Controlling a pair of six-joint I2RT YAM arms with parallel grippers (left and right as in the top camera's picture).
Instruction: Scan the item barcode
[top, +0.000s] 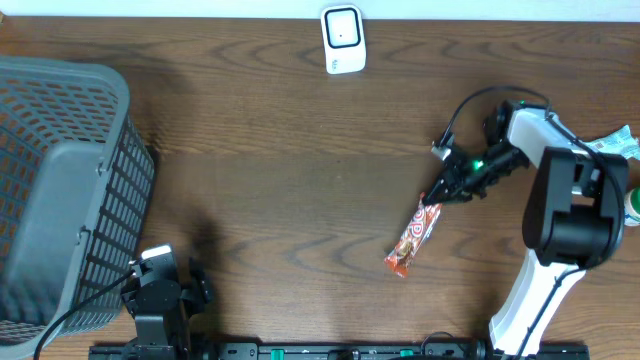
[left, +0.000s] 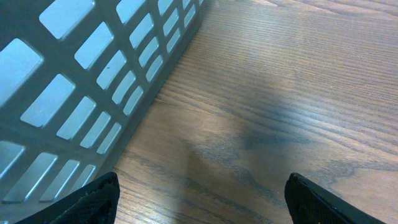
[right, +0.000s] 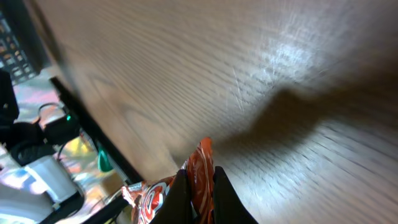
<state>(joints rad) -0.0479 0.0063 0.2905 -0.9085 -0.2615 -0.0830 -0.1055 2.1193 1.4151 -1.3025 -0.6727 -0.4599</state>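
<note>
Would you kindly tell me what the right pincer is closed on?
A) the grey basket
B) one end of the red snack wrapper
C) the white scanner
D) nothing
B: the right pincer pinches one end of the red snack wrapper, as the wrist view shows.

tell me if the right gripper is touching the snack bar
Touching. The right wrist view shows the right gripper closed on one end of the snack bar, wrapper pinched between its fingers.
</note>
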